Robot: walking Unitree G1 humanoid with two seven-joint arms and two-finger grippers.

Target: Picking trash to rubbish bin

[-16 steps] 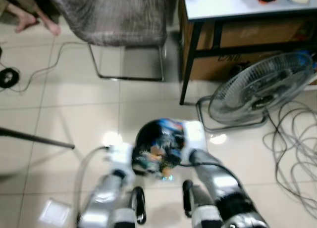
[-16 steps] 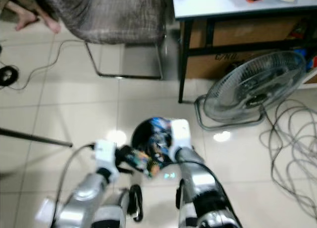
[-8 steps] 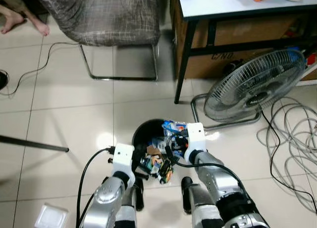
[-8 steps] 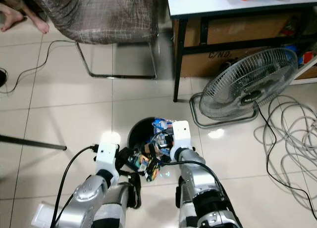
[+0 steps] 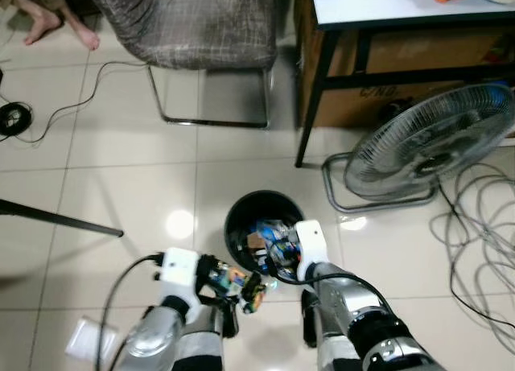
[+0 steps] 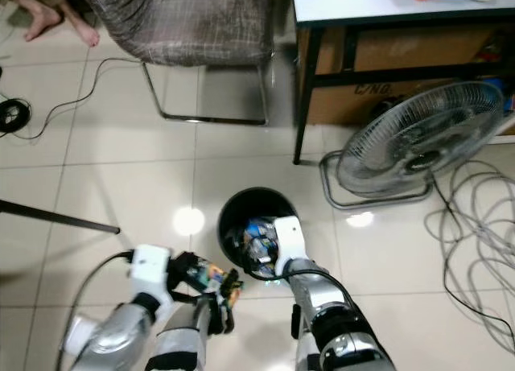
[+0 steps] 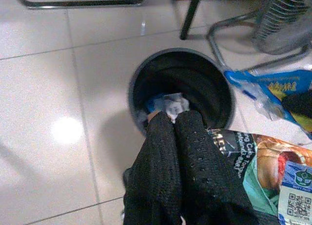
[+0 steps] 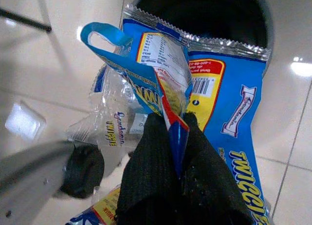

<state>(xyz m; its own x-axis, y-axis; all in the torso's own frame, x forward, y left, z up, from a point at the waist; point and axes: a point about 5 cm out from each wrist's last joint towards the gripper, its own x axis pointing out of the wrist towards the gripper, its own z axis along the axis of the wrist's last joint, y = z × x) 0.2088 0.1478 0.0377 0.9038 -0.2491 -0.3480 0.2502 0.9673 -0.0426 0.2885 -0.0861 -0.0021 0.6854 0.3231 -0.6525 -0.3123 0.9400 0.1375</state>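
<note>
Wrappers stay pinched in both my hands, the blue snack bag (image 8: 195, 103) in my right hand (image 8: 176, 152) above the rubbish bin (image 5: 241, 218), while my left hand (image 5: 241, 284) has drawn its packet (image 5: 229, 278) back from the rim, so neither is dropped yet.

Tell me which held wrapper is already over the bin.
The blue snack wrapper in the right gripper: it hangs at the black rubbish bin opening. The left gripper pinches the green-and-orange wrapper short of the rim, above the floor tile.
</note>
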